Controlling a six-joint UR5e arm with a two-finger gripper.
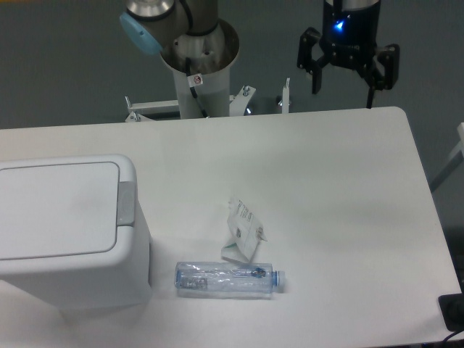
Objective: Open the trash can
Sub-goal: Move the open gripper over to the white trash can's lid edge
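The trash can [65, 232] is a big white boxy bin at the table's left side. Its flat lid [58, 209] lies down, closed, and a small grey push tab [125, 204] sits on the lid's right edge. My gripper [345, 85] hangs high at the back right, above the table's far edge, far from the bin. Its two black fingers [316, 72] are spread apart with nothing between them.
A clear plastic bottle [228, 279] lies on its side just right of the bin. A crumpled white wrapper [243, 230] rests behind it. The arm's base column [196, 72] stands behind the table's far edge. The white table [341, 188] ends at the right.
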